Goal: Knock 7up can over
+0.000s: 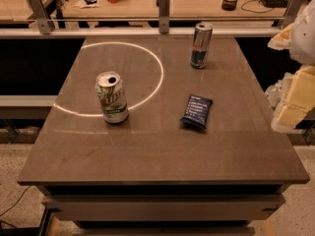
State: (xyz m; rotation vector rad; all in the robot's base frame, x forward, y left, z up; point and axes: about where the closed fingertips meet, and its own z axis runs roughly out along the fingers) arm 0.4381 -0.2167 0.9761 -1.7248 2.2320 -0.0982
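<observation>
Knocking target, camera view: the white-and-green metal 7up can with a silver top is seen upright on the left half of the brown slab table, on the bright ring of light.
Gripper: the cream, blocky gripper is seen at the right edge, beside the table and well apart from the can; it is open.
Risk, wrong object: the flat dark blue packet lies roughly between the gripper and the target, so it could be struck or dragged on a straight sweep. The tall slim blue-and-silver can, near the far edge, could be toppled by a wide approach.
Risk, weak push: a low contact is judged likely to slide the can rather than tip it.
Risk, roll-off: once tipped, the can could roll towards the left edge.
Hidden: most of the arm is cut off by the right border; the packet's print cannot be read.
</observation>
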